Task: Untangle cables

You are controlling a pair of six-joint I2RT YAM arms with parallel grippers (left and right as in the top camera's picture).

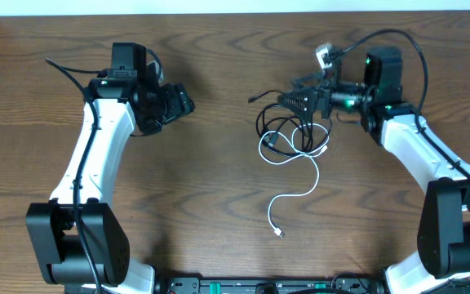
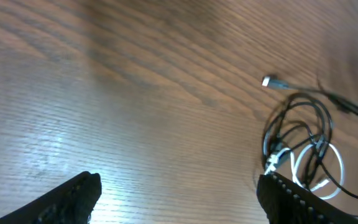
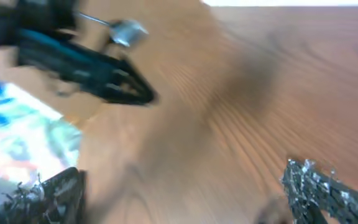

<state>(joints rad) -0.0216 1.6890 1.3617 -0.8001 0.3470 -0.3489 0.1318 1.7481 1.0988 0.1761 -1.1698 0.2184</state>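
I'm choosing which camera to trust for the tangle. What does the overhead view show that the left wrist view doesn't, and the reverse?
Only overhead: both arms, the right tool by the tangle, and the white cable trailing to its free plug. Only left wrist: the left tool open, close up, and a silver plug tip on the black cable. Both: black and white loops intertwined on the wooden table.
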